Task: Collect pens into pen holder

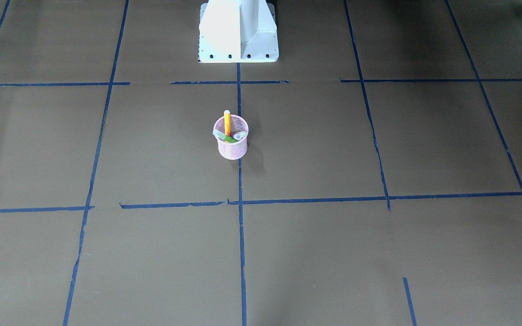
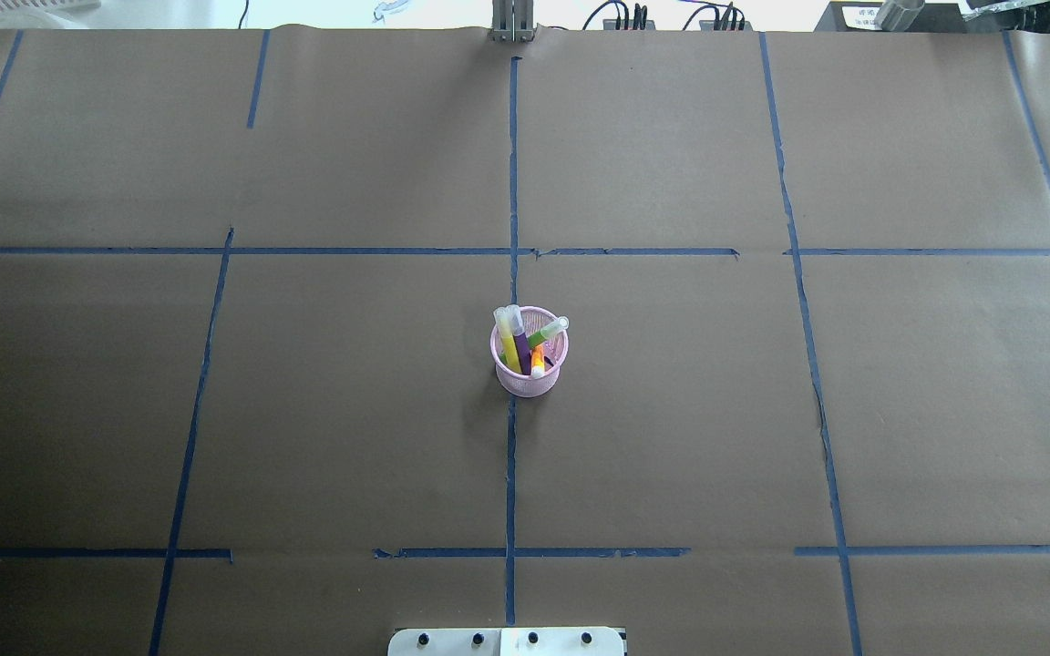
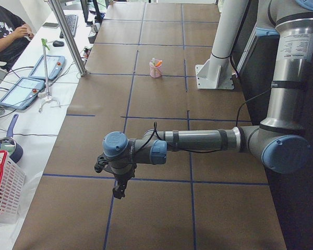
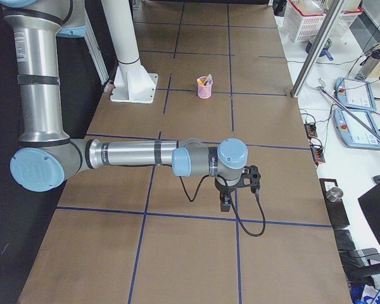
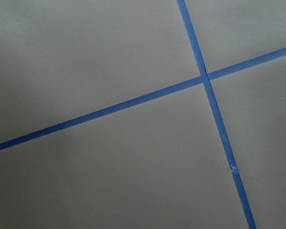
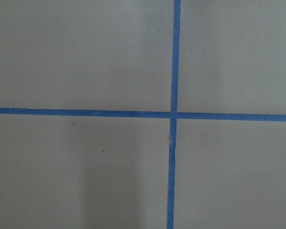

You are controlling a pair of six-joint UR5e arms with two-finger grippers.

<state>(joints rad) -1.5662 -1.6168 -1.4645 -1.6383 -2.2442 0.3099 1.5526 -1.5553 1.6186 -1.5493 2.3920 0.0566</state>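
Task looks done from what you have on screen: the pens (image 2: 522,339) are all in the pen holder (image 2: 530,383), which stands upright mid-counter (image 2: 808,410) on the centre tape line (image 2: 510,474), well out in front of the robot base (image 2: 507,641). No view shows a loose pen on the counter, so I judge nothing is left to collect. The left arm (image 3: 198,139) and right arm (image 4: 133,154) are each high over bare paper, well apart from the holder. The jaws only show in the side views, so you can't tell if either pair is released or clenched. The overhead view separates the purple pen (image 2: 522,346), the green pen (image 2: 547,334) and a yellowish stick (image 2: 507,335), maybe a fourth. The front-facing view shows mainly the orange pen (image 1: 227,122) and no purple. The wrist cams give you only tape crosses.
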